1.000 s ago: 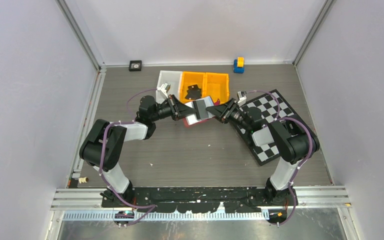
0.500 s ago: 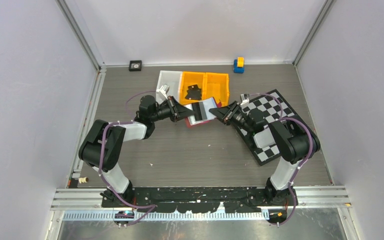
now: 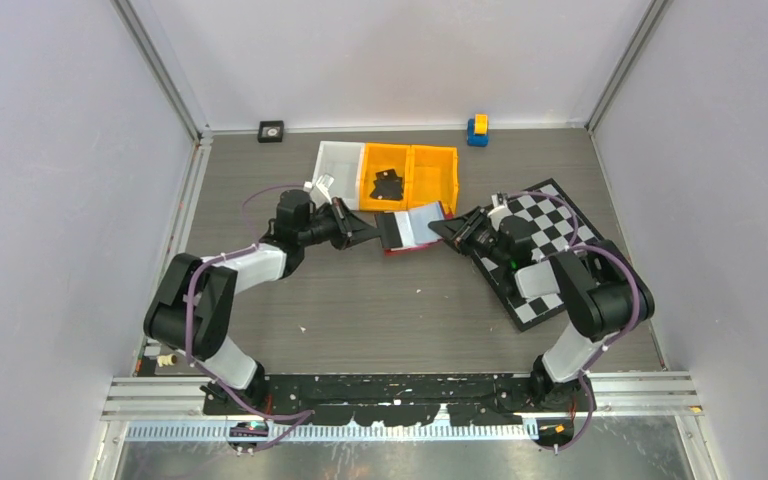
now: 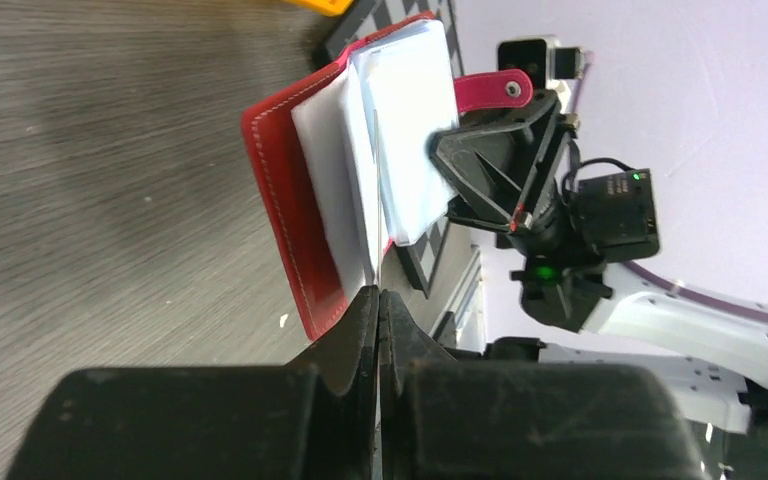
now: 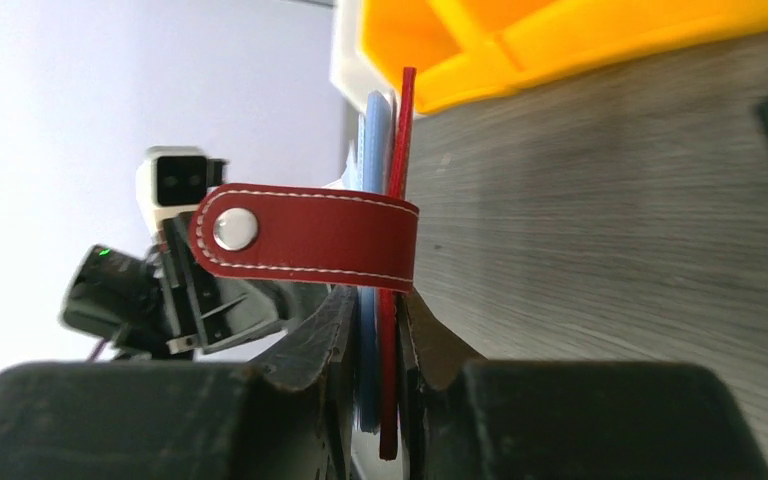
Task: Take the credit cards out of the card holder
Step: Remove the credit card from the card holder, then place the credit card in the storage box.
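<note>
The card holder (image 3: 415, 226) hangs open above the table between my two grippers. It is a red wallet (image 4: 285, 200) with pale clear sleeves (image 4: 410, 120) and a snap tab (image 5: 305, 235). My left gripper (image 3: 368, 232) (image 4: 378, 292) is shut on the thin edge of a black card. From the other side, my right gripper (image 3: 444, 230) (image 5: 380, 335) is shut on the red cover together with a bluish sleeve. The black card is partly out of the holder; no tan card shows in any view.
Behind the holder stand a white bin (image 3: 338, 160) and orange bins (image 3: 430, 168) holding black pieces (image 3: 385, 183). A chequered board (image 3: 550, 255) lies under the right arm. A blue and yellow block (image 3: 477, 129) and a small black square (image 3: 271, 131) sit by the back wall.
The right gripper closed on the holder's cover. The holder swung from tilted to level and shifted slightly right and down, with the left arm pulling the other way.
</note>
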Robot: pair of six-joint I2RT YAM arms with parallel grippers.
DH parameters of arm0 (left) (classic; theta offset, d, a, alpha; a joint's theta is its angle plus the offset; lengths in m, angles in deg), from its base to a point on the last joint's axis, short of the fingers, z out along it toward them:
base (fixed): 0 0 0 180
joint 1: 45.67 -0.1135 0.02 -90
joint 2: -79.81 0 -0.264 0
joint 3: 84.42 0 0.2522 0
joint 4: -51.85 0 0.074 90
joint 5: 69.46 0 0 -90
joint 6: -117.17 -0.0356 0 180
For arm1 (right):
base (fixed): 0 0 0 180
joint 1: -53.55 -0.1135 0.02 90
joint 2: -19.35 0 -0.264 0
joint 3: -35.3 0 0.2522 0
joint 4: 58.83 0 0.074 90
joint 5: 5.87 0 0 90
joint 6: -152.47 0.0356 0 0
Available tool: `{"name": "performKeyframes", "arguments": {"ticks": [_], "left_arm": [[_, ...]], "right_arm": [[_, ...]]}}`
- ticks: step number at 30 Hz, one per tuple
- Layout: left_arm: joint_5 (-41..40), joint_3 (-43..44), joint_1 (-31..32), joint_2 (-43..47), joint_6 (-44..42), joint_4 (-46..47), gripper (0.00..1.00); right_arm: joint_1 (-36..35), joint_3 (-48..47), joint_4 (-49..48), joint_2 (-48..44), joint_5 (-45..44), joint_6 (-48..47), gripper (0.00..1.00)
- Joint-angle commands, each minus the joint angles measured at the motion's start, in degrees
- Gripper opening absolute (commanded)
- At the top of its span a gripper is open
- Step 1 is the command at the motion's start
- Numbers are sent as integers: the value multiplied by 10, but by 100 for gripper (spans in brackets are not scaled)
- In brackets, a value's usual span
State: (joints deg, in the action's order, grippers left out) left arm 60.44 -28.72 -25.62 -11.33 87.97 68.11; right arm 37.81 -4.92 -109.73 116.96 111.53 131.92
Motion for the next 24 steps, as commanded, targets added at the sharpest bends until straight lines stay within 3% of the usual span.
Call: {"name": "performKeyframes", "arguments": {"ticks": [1,5,13,24], "left_arm": [[-42,32,-5,42,-73,-84,0],[-105,62,-5,57,-138,-165,0],[-179,254,0,-1,-244,-390,0],[-206,488,8,-164,-284,-509,0]], "right_arm": [[3,-22,188,-79,-79,-100,0],[3,-26,246,-105,-115,-133,0],[2,-32,237,-82,-101,-130,1],[2,-31,241,-96,-104,-133,1]]}}
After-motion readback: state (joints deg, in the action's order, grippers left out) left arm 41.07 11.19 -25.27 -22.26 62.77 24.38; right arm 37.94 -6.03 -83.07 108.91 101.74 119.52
